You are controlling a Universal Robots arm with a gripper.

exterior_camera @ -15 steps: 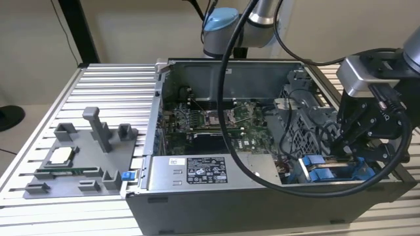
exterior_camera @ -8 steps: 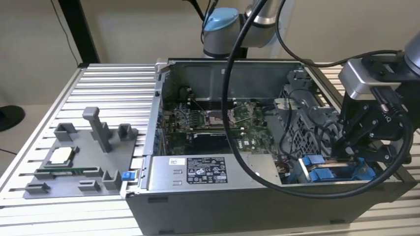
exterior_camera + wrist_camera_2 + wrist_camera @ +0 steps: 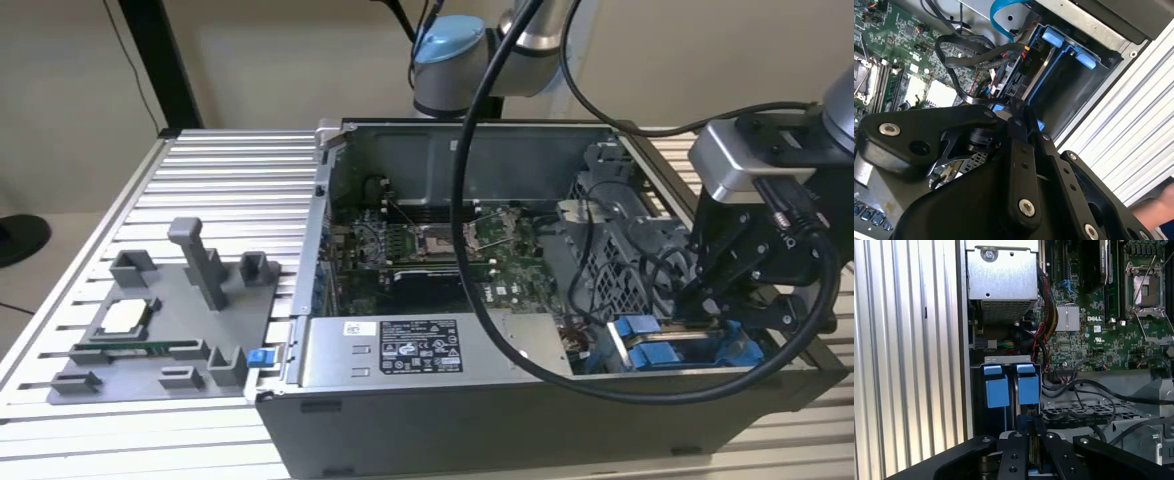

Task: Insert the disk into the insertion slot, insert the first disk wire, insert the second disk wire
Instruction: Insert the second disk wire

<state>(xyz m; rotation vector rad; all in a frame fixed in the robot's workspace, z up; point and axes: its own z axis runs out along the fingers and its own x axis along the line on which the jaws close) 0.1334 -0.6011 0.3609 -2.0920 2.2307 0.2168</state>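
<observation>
Two bright blue plastic tabs (image 3: pixel 1008 385) cap the insertion slot (image 3: pixel 1004 360), a narrow grey metal bay at about four o'clock inside the open computer case (image 3: pixel 441 420) in the exterior view; beside it lies the green motherboard (image 3: pixel 1094 335) (tangled with black cables (image 3: pixel 974 55)); the black gripper (image 3: pixel 1034 450) hangs just over the bay, fingers nearly together, though what they pinch I cannot tell.
</observation>
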